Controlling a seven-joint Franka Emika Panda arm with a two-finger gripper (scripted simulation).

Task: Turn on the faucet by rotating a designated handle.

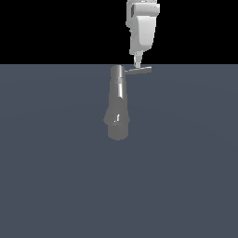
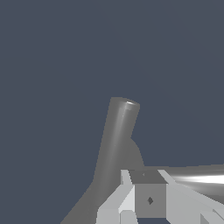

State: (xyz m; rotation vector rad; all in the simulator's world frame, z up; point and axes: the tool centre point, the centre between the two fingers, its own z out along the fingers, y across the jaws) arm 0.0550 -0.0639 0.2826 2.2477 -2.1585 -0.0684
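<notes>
Only the faucet (image 1: pixel 117 104) and its handle (image 1: pixel 140 70), jutting toward the exterior view's right, obstruct the grey floor (image 1: pixel 186 162). The gripper (image 1: pixel 136 63) hangs directly over the handle; all other sides lie open.

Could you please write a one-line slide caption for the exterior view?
White robot arm's gripper poised just above the thin handle of a grey faucet.
</notes>
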